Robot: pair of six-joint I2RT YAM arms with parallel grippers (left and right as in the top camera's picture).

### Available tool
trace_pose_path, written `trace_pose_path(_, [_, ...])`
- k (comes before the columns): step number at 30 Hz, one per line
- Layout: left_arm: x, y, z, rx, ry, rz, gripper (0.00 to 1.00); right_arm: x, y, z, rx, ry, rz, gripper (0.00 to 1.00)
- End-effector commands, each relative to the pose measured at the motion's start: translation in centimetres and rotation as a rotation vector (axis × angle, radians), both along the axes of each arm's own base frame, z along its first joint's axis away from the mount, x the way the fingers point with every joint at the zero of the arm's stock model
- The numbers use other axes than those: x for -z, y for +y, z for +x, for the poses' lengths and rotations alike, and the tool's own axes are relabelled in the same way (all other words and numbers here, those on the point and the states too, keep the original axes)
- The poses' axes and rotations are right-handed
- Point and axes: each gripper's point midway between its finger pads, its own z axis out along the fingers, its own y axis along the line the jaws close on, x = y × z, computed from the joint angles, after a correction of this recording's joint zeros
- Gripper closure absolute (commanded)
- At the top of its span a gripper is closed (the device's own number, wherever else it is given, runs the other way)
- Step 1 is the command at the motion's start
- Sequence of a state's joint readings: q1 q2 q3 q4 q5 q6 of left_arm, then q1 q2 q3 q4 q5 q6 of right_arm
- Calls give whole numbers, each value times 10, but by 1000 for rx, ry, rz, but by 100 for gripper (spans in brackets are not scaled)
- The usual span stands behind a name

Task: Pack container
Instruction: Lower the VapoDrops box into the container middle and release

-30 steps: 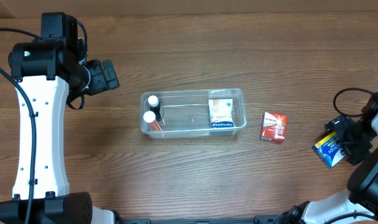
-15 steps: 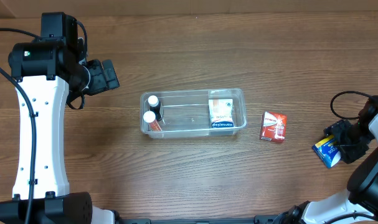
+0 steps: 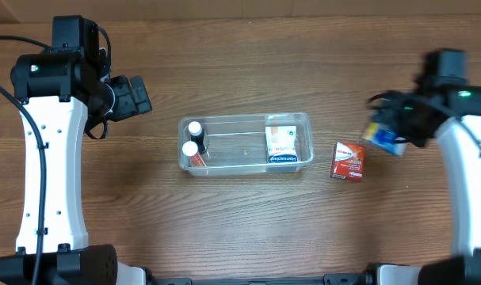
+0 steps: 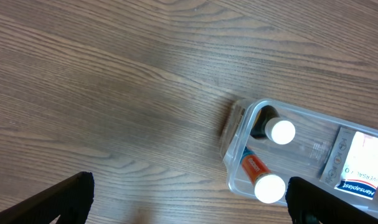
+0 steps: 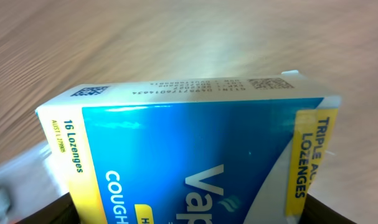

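Left claw: spread, empty; well off the container's left rim
Right claw: pinching blue lozenge box; near red box
Container: middle floor bare between end contents

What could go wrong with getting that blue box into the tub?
The blue box could slip from its grip mid-air. The red box lies between it and the container, so a low pass might knock it. The white packet fills the container's right end; only the middle looks free.

lozenge box: blurred overhead, bottom cut off in right wrist view | container: right end past left wrist view's edge
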State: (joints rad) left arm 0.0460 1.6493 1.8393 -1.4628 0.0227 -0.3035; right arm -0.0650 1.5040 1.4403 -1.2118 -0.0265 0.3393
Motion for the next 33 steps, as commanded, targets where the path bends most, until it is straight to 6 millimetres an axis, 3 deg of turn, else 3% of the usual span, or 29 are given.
trace_pose_path(1, [-12, 1, 0, 18, -40, 15, 0, -26, 96, -2, -259, -93, 25, 24])
trace_pose_path(2, [-12, 1, 0, 18, -40, 15, 0, -26, 118, -4, -317, -100, 32, 24])
trace_pose_path(3, [-12, 1, 0, 18, -40, 15, 0, -26, 162, -9, -424, -127, 50, 24])
trace_pose_path(5, [-12, 1, 0, 18, -40, 15, 0, -23, 205, -15, -526, -150, 68, 24])
trace_pose_path(9, [-12, 1, 0, 18, -40, 15, 0, -1, 260, -16, -621, -154, 80, 24])
trace_pose_path(11, [-12, 1, 0, 18, -40, 15, 0, 16, 273, -8, -607, -138, 89, 24])
trace_pose_path(18, [-12, 1, 0, 18, -40, 15, 0, 81, 283, 4, -558, -14, 60, 22])
trace_pose_path(20, [-12, 1, 0, 18, -40, 15, 0, 89, 282, 5, -557, 2, 54, 18])
trace_pose_path(23, [-12, 1, 0, 18, -41, 16, 0, 87, 285, 8, -588, -19, 48, 0])
trace_pose_path(26, [-12, 1, 0, 18, -40, 16, 0, 87, 285, 9, -589, -20, 48, 0])
trace_pose_path(29, [-12, 1, 0, 18, -40, 16, 0, 68, 273, 14, -561, -49, -13, 0])
trace_pose_path(32, [-12, 1, 0, 18, -39, 16, 0, 1, 241, 29, -476, -178, -130, 0])
trace_pose_path(33, [-12, 1, 0, 18, -39, 16, 0, -31, 225, 34, -428, -243, -146, 0])
